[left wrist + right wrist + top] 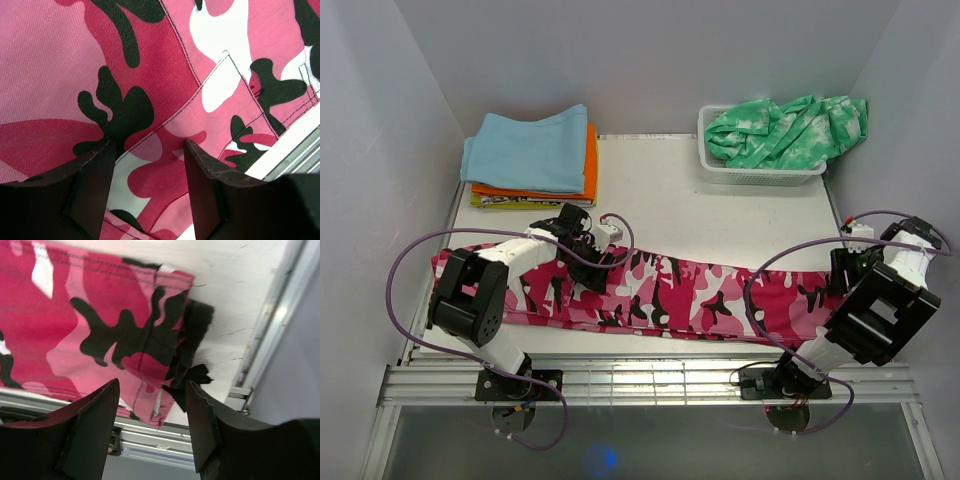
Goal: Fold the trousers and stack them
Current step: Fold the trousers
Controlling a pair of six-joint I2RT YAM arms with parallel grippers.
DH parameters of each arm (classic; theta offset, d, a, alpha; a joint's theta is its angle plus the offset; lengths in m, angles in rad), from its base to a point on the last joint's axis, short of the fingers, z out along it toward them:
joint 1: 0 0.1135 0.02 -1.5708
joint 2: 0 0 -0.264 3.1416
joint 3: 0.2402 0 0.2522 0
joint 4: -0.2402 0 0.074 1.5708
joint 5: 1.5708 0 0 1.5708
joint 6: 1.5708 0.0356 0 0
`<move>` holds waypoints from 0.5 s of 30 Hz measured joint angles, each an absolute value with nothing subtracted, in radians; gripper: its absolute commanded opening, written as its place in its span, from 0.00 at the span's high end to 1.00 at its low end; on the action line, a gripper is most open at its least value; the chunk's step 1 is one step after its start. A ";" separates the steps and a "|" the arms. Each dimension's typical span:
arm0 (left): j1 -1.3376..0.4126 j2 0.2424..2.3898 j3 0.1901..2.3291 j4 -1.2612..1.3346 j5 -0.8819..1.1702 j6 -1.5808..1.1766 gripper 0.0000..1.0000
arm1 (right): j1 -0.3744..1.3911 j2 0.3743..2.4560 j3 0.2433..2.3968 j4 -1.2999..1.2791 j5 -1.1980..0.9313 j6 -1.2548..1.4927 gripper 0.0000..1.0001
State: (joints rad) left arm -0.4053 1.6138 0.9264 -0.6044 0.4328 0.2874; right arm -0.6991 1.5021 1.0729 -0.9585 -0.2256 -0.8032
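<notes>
trousers (670, 290) along near edge of table (720, 220), folded clothes (530, 150) behind left, basket (760, 177) behind right

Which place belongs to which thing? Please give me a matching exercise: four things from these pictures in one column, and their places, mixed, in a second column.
Things
1. trousers
2. green tie-dye garment
3. light blue cloth
4. right claw

Places
A. in the white basket, far right
B. on top of the orange cloth, far left
C. open, above the hem
D. laid out along the near edge of the table

Pairs: 1-D, 2-A, 3-B, 4-C
</notes>
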 measured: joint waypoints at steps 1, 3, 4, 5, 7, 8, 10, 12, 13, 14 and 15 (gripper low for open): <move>-0.405 1.615 0.926 -0.604 0.433 0.287 0.33 | -0.701 1.501 1.061 -0.971 -0.233 -0.818 0.41; -0.405 1.615 0.927 -0.604 0.433 0.287 0.33 | -0.701 1.500 1.031 -0.979 -0.241 -0.836 0.41; -0.405 1.615 0.927 -0.604 0.433 0.287 0.33 | -0.701 1.500 1.018 -0.983 -0.242 -0.842 0.41; -0.405 1.616 0.927 -0.604 0.433 0.287 0.33 | -0.701 1.500 1.003 -0.986 -0.242 -0.846 0.41; -0.405 1.616 0.927 -0.603 0.433 0.286 0.33 | -0.701 1.501 0.974 -0.978 -0.245 -0.846 0.39; -0.405 1.616 0.927 -0.603 0.433 0.286 0.32 | -0.701 1.501 0.961 -0.969 -0.245 -0.846 0.39; -0.405 1.616 0.927 -0.603 0.433 0.286 0.32 | -0.701 1.509 0.941 -0.942 -0.245 -0.844 0.37; -0.405 1.617 0.929 -0.603 0.433 0.286 0.32 | -0.701 1.524 0.928 -0.913 -0.244 -0.841 0.33; -0.405 1.619 0.931 -0.603 0.433 0.286 0.32 | -0.701 1.533 0.919 -0.893 -0.243 -0.838 0.27; -0.405 1.622 0.932 -0.603 0.434 0.286 0.32 | -0.701 1.541 0.911 -0.878 -0.241 -0.834 0.26; -0.405 1.626 0.933 -0.601 0.434 0.286 0.32 | -0.701 1.546 0.902 -0.862 -0.237 -0.831 0.24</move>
